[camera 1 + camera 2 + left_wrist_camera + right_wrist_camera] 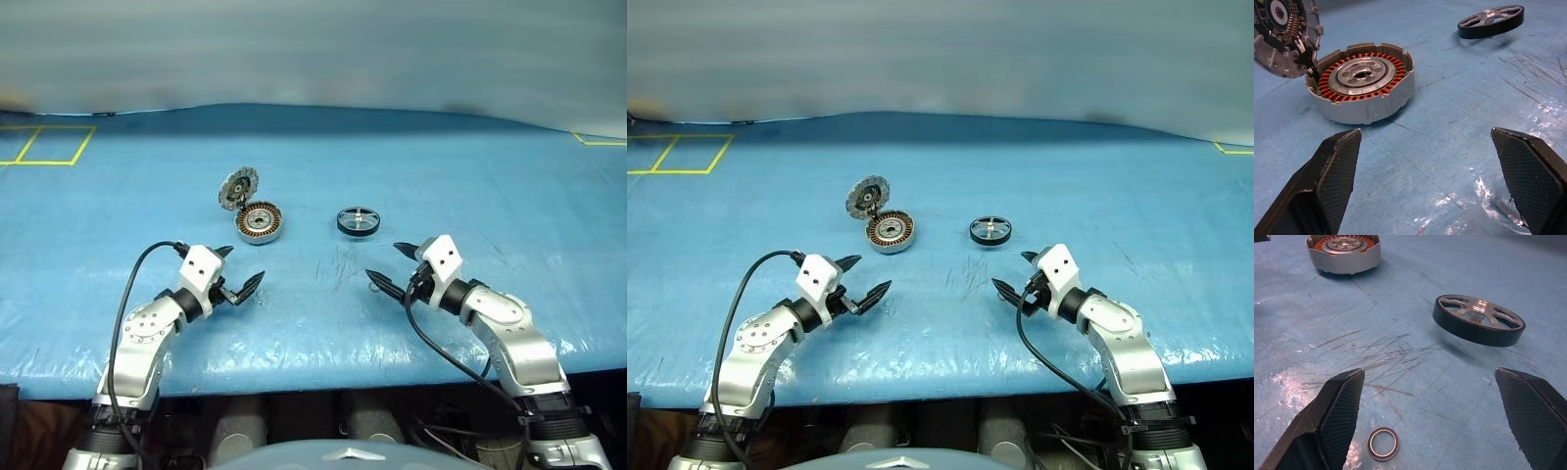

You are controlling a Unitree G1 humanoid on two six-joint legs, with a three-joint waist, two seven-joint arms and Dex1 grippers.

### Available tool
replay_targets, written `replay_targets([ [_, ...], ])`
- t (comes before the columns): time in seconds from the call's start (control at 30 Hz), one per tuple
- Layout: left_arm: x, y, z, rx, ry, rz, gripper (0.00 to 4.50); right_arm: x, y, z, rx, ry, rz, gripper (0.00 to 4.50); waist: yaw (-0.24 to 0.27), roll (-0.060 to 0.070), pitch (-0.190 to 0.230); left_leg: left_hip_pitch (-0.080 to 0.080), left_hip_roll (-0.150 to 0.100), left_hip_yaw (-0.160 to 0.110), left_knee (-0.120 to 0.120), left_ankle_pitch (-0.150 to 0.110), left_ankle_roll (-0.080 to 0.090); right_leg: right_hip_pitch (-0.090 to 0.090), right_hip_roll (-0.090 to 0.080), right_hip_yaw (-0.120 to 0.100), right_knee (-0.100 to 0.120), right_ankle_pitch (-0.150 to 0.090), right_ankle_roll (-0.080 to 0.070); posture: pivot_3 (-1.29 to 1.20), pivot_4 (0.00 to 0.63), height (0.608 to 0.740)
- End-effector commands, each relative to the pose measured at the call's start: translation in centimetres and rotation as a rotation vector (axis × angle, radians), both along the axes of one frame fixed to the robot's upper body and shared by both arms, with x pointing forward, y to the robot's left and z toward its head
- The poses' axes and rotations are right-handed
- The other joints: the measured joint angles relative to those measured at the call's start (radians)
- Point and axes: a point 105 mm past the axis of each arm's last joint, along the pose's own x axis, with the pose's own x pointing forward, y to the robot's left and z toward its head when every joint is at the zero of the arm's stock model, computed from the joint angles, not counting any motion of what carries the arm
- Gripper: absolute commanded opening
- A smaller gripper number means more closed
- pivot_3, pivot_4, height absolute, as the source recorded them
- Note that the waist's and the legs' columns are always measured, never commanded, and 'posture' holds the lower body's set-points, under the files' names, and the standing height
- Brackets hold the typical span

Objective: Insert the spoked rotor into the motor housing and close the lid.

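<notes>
The motor housing [260, 223], a silver cup with copper windings, sits on the blue table a little left of centre. Its lid [237, 188] stands open at the housing's far left side, toothed face showing. The spoked rotor [358, 220], a black ring with silver spokes, lies flat to the right of the housing. My left gripper [238, 267] hovers open just in front of the housing [1364, 83], nothing between its fingers. My right gripper [390, 264] is open in front of the rotor [1479, 320], also empty.
A small metal ring [1383, 443] lies on the table close to my right gripper's fingers. Scratches mark the blue table [323, 323] near the middle. Yellow tape lines [44, 145] sit at the far left and far right corners.
</notes>
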Motion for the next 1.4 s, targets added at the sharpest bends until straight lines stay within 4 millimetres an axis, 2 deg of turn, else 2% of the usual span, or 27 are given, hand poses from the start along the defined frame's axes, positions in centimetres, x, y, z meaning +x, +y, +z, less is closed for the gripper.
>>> replay_targets([
  [0.03, 0.1, -0.5, 1.1, 0.016, -0.046, -0.028, 4.50, 0.1, 0.3, 0.9, 0.000, -0.041, 0.008, 4.49, 0.000, 0.000, 0.000, 0.000, 0.000, 0.000, 0.000, 0.000, 0.000, 0.000, 0.000, 0.000, 0.000, 0.000, 0.000, 0.00, 0.150, 0.740],
  [0.33, 0.1, -0.5, 1.1, 0.027, -0.040, -0.036, 4.50, 0.0, 0.3, 0.9, 0.006, -0.038, 0.013, 4.49, 0.000, 0.000, 0.000, 0.000, 0.000, 0.000, 0.000, 0.000, 0.000, 0.000, 0.000, 0.000, 0.000, 0.000, 0.000, 0.00, 0.150, 0.740],
  [0.43, -0.1, -1.4, 1.9, 0.054, -0.046, -0.114, 4.50, 0.1, 0.4, 1.1, 0.008, -0.042, 0.012, 4.49, 0.000, 0.000, 0.000, 0.000, 0.000, 0.000, 0.000, 0.000, 0.000, 0.000, 0.000, 0.000, 0.000, 0.000, 0.000, 0.00, 0.150, 0.740],
  [0.57, 0.9, -1.7, 4.1, 0.345, -0.114, -0.297, 4.50, 0.3, 0.7, 1.2, 0.008, -0.047, 0.023, 4.49, 0.004, -0.002, 0.001, -0.001, 0.000, -0.001, 0.001, 0.000, -0.001, 0.000, 0.001, -0.001, 0.001, 0.000, 0.000, 0.00, 0.150, 0.740],
  [0.7, 3.1, -1.0, 4.9, 0.780, -0.130, -0.483, 4.50, 0.3, 1.6, 1.7, -0.004, -0.063, 0.069, 4.49, 0.002, -0.002, 0.001, 0.000, 0.000, 0.000, 0.000, 0.001, -0.001, 0.000, 0.000, 0.000, 0.000, 0.000, 0.000, 0.00, 0.150, 0.740],
  [0.83, 6.9, -0.6, 7.3, 1.087, -0.188, -0.516, 4.50, 0.1, 3.0, 2.5, -0.045, -0.100, 0.137, 4.49, 0.002, -0.003, 0.002, -0.002, -0.001, 0.000, 0.000, 0.000, -0.001, 0.000, 0.001, 0.000, -0.001, 0.000, 0.000, 0.00, 0.150, 0.740],
  [0.93, 8.9, -0.2, 8.4, 1.254, -0.191, -0.516, 4.50, -0.2, 3.9, 3.4, -0.057, -0.128, 0.180, 4.49, 0.000, -0.004, 0.003, -0.002, -0.001, -0.001, -0.001, 0.000, -0.001, -0.001, 0.003, 0.000, 0.000, 0.000, 0.000, 0.00, 0.150, 0.740],
  [1.1, 10.2, -0.3, 8.4, 1.384, -0.164, -0.559, 4.50, -0.1, 4.0, 4.3, -0.063, -0.150, 0.190, 4.49, 0.000, -0.004, 0.003, -0.002, -0.001, -0.002, -0.001, 0.000, 0.000, 0.000, 0.004, 0.001, 0.000, -0.002, 0.001, 0.00, 0.150, 0.740],
  [1.23, 9.8, -1.3, 6.6, 1.434, -0.101, -0.695, 4.50, 0.1, 3.6, 4.3, -0.086, -0.152, 0.186, 4.49, 0.002, -0.005, 0.004, -0.003, -0.001, -0.002, 0.000, 0.000, 0.000, 0.000, 0.004, 0.001, 0.000, -0.002, 0.001, 0.00, 0.150, 0.740],
  [1.4, 10.1, -1.7, 6.2, 1.441, -0.089, -0.722, 4.50, 0.1, 3.9, 4.0, -0.082, -0.147, 0.192, 4.49, 0.003, -0.006, 0.004, -0.003, -0.001, -0.003, 0.001, 0.000, 0.000, 0.000, 0.004, 0.001, 0.001, -0.002, 0.001, 0.00, 0.150, 0.740],
])
